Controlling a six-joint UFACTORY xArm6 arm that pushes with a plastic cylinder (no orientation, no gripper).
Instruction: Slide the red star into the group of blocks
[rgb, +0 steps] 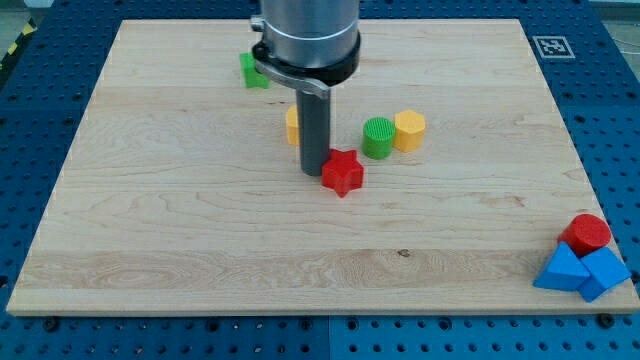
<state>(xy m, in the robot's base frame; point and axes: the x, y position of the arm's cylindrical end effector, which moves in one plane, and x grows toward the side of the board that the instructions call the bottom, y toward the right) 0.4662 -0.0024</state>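
The red star (343, 172) lies near the middle of the wooden board (150, 200). My tip (313, 171) stands right at its left side, touching or almost touching it. A green cylinder (378, 137) and a yellow hexagon block (409, 131) stand side by side just up and right of the star. A yellow block (292, 126) is partly hidden behind the rod. A group of a red cylinder (586, 233) and two blue blocks (563, 269) (605, 271) sits at the board's bottom right corner.
A green block (252, 70) lies near the view's top, partly hidden by the arm's body (305, 40). A marker tag (553, 45) is at the top right, off the board.
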